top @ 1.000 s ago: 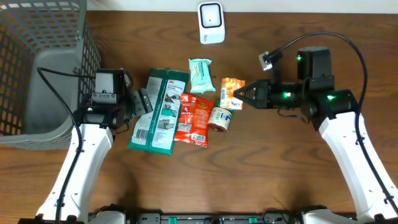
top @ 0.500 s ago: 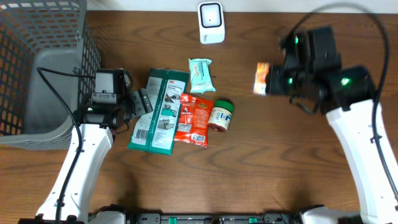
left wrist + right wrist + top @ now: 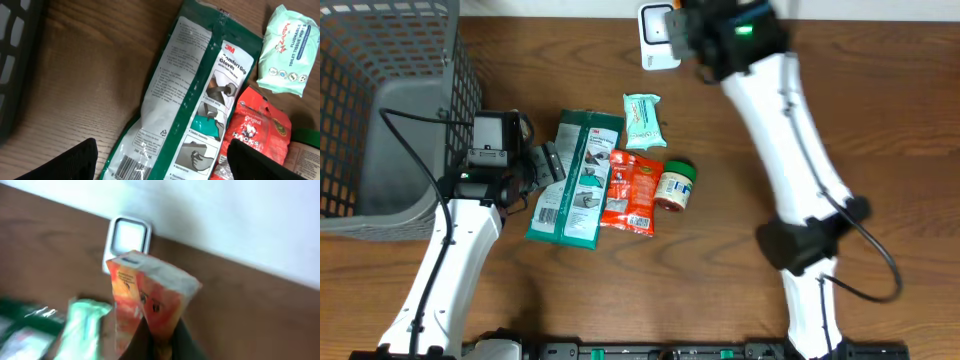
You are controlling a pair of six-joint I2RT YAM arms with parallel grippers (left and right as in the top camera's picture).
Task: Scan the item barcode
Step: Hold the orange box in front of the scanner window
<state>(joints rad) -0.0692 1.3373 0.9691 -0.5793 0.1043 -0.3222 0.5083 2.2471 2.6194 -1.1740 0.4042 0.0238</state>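
The right gripper [image 3: 159, 339] is clamped on the orange packet [image 3: 145, 300], holding it just in front of the scanner [image 3: 129, 236]. Pickup looks done; whether the barcode faces the scanner, I cannot tell. The left gripper [image 3: 165, 167] hangs wide and empty, well away from the scanner.

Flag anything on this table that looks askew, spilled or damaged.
Nothing looks spilled or torn. Only the small green-lidded jar stands out: it seems to lie on its side, against the red snack bag.
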